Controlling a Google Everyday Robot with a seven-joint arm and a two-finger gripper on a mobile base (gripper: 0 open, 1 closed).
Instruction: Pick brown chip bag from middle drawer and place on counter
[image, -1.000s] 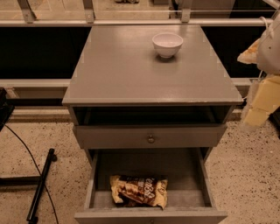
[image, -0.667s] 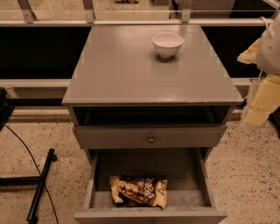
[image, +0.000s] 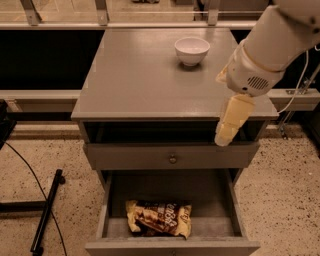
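1. Lying on the floor of the middle drawer (image: 214, 227), the brown chip bag (image: 159, 218) sits crumpled toward the front and a little left of centre, its dark middle framed by tan-yellow edges.
2. The middle drawer is pulled out toward the camera, and its thick side walls stand on either side of the bag without touching it.
3. Above the open drawer is a closed grey drawer front (image: 130, 156) with a small round metal knob (image: 172, 159) at its centre.
4. The counter (image: 145, 75) tops the cabinet, and a white bowl (image: 192, 50) stands upright on it near the back right.
5. The gripper (image: 223, 137) hangs in front of the counter's right front corner, pointing down, level with the gap under the top and well above the bag.
6. The gripper is fully open; nothing is seen in its grasp.
7. The pale arm (image: 272, 42) reaches in from the upper right, above the counter's right edge.
8. A black stand leg (image: 46, 212) and a thin cable lie on the speckled floor (image: 285, 195) to the left of the cabinet.
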